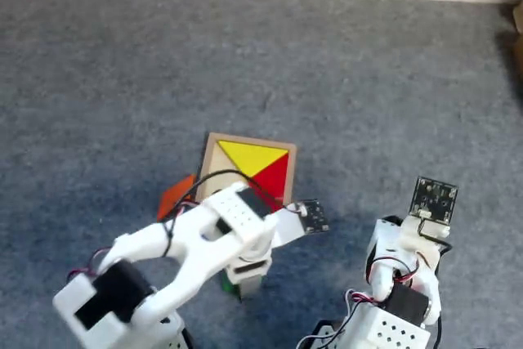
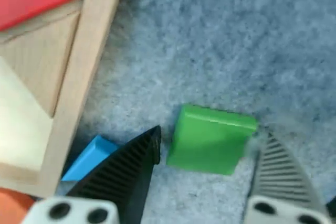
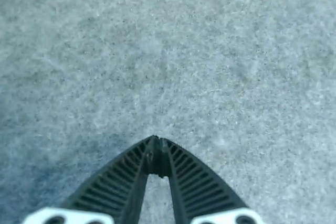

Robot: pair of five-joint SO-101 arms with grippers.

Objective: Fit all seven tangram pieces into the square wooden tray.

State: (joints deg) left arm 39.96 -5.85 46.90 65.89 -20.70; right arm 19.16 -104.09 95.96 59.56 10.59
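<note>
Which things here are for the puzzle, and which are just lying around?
For the puzzle: square wooden tray, yellow triangle piece, red triangle piece, orange piece, flat green block, blue piece, left claw open around the block.

Just lying about: grey carpet, right claw shut over bare carpet.

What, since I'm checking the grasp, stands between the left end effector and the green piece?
Nothing visible does. The left end effector is open, and the green piece lies on the carpet directly between its jaws.
</note>
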